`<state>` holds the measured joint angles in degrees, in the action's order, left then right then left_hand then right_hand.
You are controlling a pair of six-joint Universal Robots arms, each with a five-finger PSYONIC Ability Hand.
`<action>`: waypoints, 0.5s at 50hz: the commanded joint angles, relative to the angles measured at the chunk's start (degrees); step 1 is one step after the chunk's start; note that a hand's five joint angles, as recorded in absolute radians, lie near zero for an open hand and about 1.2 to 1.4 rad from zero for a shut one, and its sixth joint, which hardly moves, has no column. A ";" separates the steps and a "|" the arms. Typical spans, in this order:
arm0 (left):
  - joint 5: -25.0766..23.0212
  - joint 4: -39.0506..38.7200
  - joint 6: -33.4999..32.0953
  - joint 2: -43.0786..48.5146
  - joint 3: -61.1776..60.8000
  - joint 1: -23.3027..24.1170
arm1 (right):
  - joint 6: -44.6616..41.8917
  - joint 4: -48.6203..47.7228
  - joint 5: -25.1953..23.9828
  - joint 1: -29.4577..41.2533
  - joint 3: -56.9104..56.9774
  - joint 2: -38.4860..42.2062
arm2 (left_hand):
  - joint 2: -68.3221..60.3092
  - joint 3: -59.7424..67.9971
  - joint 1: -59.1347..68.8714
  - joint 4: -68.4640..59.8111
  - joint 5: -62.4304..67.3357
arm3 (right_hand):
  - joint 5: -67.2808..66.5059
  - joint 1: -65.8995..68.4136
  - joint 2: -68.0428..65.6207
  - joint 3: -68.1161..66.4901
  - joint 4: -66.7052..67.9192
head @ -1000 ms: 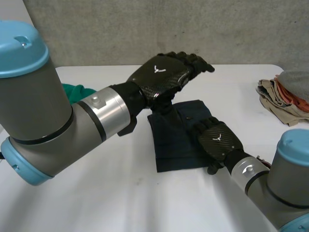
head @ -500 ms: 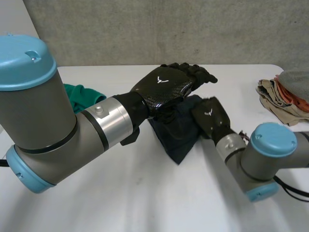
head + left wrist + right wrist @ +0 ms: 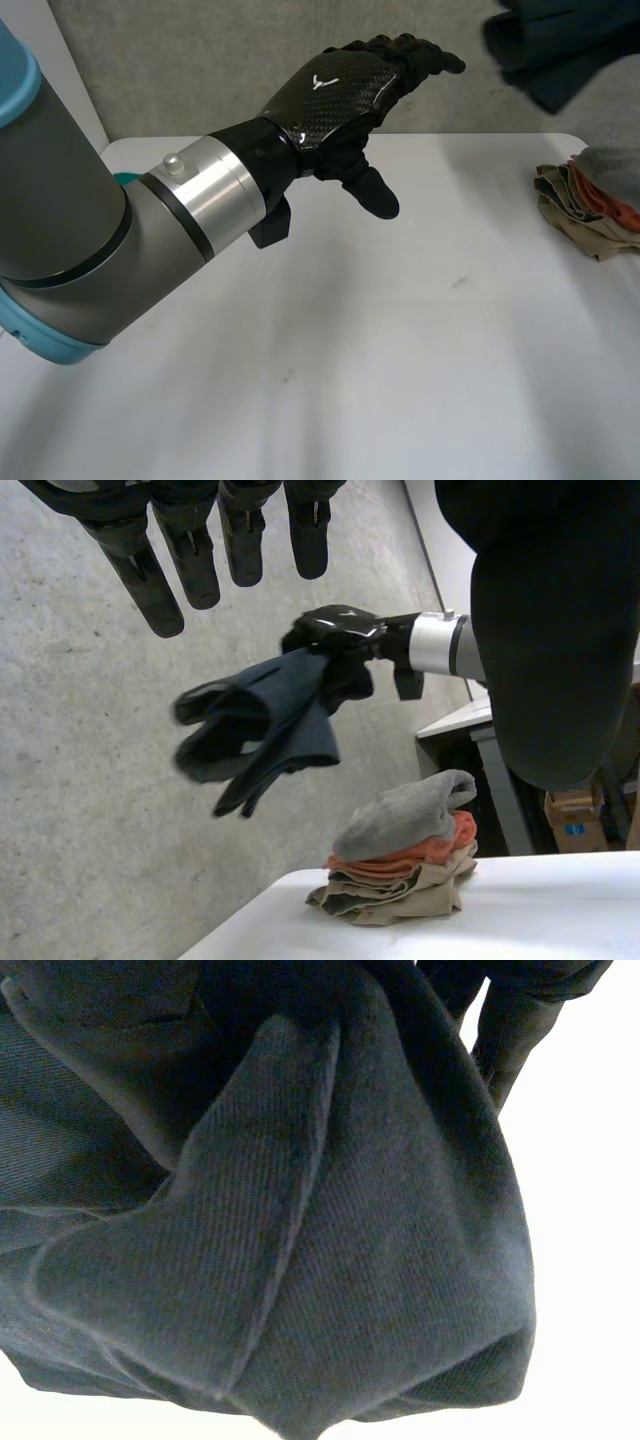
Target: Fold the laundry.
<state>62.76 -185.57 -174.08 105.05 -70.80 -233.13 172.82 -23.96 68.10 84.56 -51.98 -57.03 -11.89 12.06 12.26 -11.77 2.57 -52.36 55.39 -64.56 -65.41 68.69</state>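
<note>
The left hand hovers over the bare white table, fingers straight and spread, thumb hanging down, gripping nothing. Beyond its fingertips the right hand is high in the air, fingers curled round a bunched dark cloth. The cloth's loose edges dangle well clear of the folded stack at the table's edge.

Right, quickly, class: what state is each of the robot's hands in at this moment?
Left hand: open, fingers straight, holding nothing.
Right hand: shut on the dark cloth, holding it up in the air.
</note>
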 commanded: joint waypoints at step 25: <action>0.08 0.03 -0.04 4.38 -1.35 0.48 | 0.32 3.48 -23.46 -22.77 15.77 28.13 | 1.67 -1.85 -2.04 1.55 -2.35 | 52.36 -45.39 54.56 55.41 -58.69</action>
<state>62.76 -185.54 -174.25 109.66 -72.14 -232.80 172.47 -20.67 40.65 61.45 -34.89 -24.23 -11.86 12.06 12.25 -11.76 2.57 -26.66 25.15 -22.33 -25.19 26.20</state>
